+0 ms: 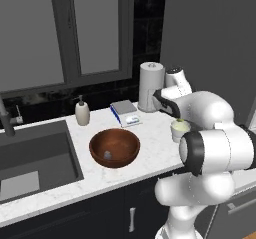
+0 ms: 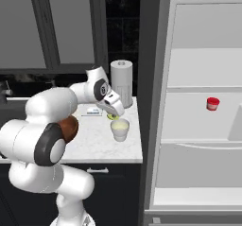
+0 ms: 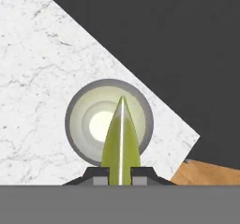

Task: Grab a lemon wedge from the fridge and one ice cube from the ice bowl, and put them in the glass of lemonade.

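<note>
The lemon wedge (image 3: 121, 141) is shown clamped in the gripper (image 3: 121, 174), held directly above the glass of lemonade (image 3: 108, 121) on the counter (image 3: 37, 78); its release is judged pending, and the ice cube (image 1: 107, 155) remains in the ice bowl (image 1: 114, 146)

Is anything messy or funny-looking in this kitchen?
The fridge stands wide open with a small red cup alone on a shelf. Nothing looks spilled: the gripper holds the lemon wedge above the glass of lemonade.
</note>
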### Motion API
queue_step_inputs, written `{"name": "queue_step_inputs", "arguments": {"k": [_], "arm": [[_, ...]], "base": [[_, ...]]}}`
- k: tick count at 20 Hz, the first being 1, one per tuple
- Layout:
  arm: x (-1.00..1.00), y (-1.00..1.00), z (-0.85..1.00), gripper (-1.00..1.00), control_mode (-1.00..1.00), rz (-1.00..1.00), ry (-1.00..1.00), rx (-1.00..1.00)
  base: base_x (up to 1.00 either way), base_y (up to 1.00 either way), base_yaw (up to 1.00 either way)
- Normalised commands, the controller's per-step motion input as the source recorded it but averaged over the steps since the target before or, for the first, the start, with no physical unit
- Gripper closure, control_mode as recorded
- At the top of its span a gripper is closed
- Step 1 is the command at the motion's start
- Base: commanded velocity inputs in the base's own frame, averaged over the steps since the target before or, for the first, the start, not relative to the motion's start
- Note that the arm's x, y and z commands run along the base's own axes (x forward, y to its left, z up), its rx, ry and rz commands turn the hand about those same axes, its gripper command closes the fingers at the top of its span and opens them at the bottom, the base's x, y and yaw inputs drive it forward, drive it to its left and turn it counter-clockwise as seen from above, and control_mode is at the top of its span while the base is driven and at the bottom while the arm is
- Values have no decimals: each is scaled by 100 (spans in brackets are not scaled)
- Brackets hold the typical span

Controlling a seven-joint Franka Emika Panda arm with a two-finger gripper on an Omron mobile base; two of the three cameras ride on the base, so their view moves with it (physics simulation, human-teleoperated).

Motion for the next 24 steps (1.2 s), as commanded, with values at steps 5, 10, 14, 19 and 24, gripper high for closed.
{"name": "queue_step_inputs", "arguments": {"k": [5,10,14,19,24], "arm": [[0,0,-29,100,-100,0,0,1],[-2,-19,-36,100,-100,0,0,4],[-3,-19,-13,100,-100,0,-2,2],[13,0,0,100,-100,0,0,0],[9,0,0,100,-100,0,0,0]], "base": [[0,0,0],[0,0,0],[0,0,0],[0,0,0],[0,0,0]]}}
